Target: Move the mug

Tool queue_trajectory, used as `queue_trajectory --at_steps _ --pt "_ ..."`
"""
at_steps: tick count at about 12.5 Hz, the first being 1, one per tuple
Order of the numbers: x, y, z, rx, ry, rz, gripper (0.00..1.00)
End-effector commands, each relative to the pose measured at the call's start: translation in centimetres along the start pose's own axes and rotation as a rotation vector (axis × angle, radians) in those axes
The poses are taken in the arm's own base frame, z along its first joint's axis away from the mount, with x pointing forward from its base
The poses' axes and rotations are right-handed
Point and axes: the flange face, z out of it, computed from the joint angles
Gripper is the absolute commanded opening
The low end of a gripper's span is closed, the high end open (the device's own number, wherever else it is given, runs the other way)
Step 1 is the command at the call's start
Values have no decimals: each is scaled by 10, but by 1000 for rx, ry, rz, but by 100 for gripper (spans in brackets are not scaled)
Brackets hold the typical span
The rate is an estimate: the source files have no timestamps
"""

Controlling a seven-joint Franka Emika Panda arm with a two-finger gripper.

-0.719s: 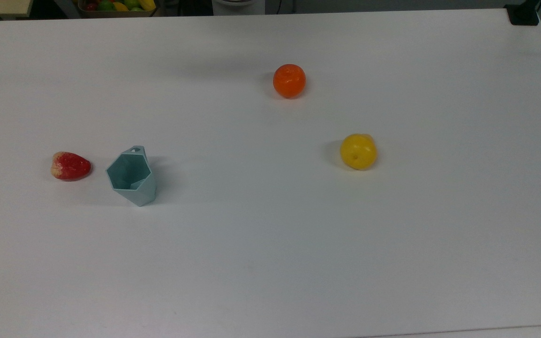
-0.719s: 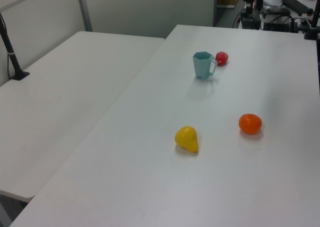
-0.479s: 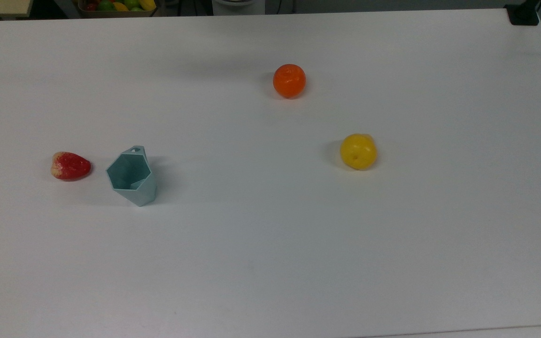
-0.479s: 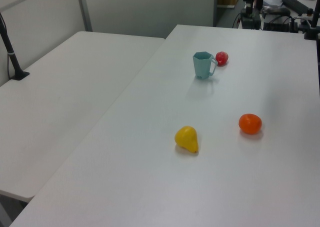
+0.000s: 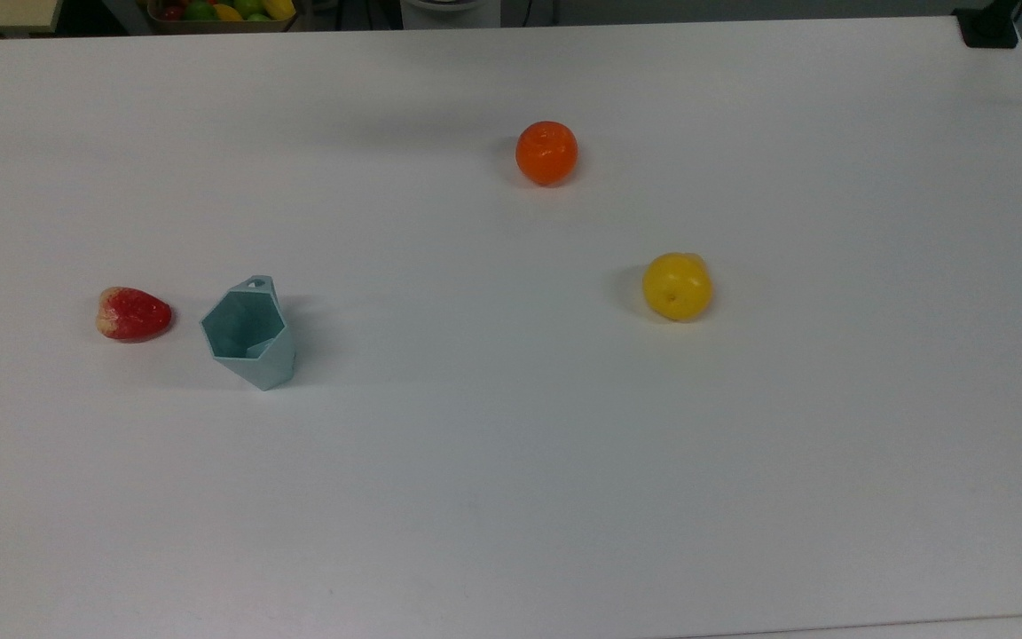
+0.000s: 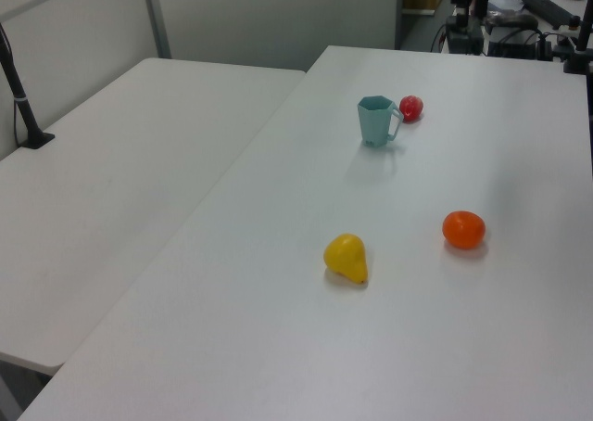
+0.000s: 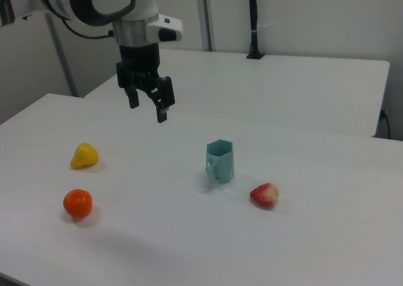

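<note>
Nothing is yet done: the mug (image 7: 220,162) stands untouched on the table (image 7: 189,235), while the gripper (image 7: 147,103), spread open and empty, is held high at its ten o'clock in the right view

The pale teal faceted mug (image 5: 249,332) stands upright and empty on the white table (image 5: 511,461).

A robotics lab: a Franka arm (image 7: 101,5) hangs over plain white tables (image 6: 120,189) pushed together, with grey partition walls (image 6: 269,18) behind. A black camera pole (image 7: 253,21) is clamped to one table's edge, and cabled equipment (image 6: 500,27) clutters the far end
</note>
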Motion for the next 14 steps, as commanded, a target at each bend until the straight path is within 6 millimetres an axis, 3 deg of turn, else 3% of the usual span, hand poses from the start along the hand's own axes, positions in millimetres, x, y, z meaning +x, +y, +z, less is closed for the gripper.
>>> queue_trajectory --at_steps 1,3,8,10,12,14 --pt "-5 -3 0 40 -10 0 100" --pt "-5 -1 -1 61 -5 0 100" --pt "35 20 53 30 -21 -56 100" --pt "55 25 60 20 90 -35 100" --pt "71 39 80 9 115 -19 100" --pt "72 41 88 11 111 -19 100"
